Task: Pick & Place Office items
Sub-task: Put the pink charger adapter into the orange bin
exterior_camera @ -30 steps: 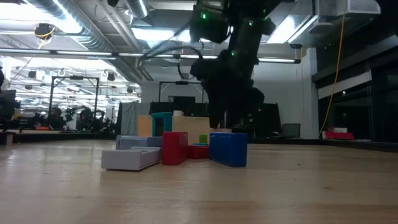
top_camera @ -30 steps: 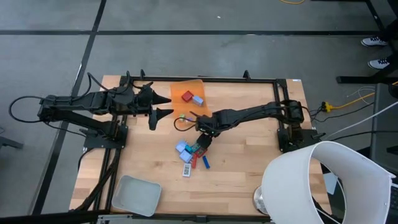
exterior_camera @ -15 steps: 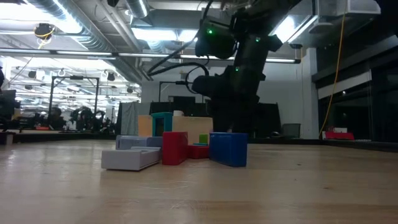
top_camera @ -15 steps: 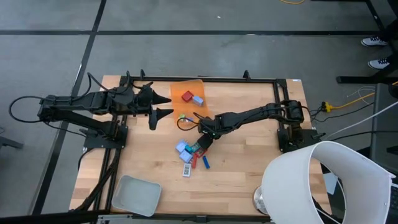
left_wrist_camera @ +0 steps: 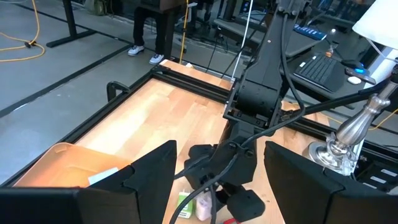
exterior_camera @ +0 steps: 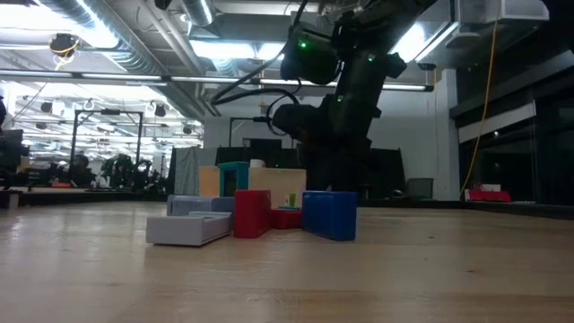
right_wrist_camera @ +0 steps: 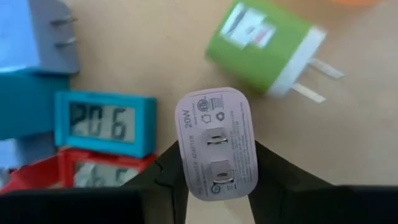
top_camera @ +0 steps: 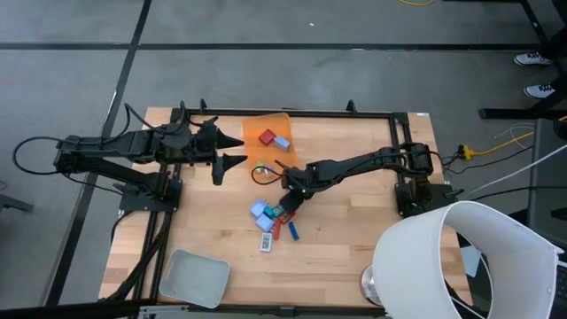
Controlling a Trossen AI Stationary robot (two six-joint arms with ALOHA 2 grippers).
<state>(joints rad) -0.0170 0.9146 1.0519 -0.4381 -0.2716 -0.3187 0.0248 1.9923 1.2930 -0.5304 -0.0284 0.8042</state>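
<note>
**Two items binned, most of the pile still waiting**

Two pieces, one red and one pale blue, lie in the orange bin (top_camera: 270,135). The rest of the office items (top_camera: 273,220) remain clustered mid-counter (top_camera: 354,239). The right gripper (right_wrist_camera: 214,177) sits low at the pile, its jaws grasping a white charger (right_wrist_camera: 215,143) beside a green charger (right_wrist_camera: 264,46) and teal clock (right_wrist_camera: 104,123). The left gripper (top_camera: 232,149) waits near the bin, jaws released. The grey tray (top_camera: 192,276) holds nothing visible.

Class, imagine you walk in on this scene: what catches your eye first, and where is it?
The right end effector stands out, its fingers closed on a white charger above the colourful pile at mid-table. Beside it lie a green charger and a teal clock. The orange bin sits at the far edge.
</note>
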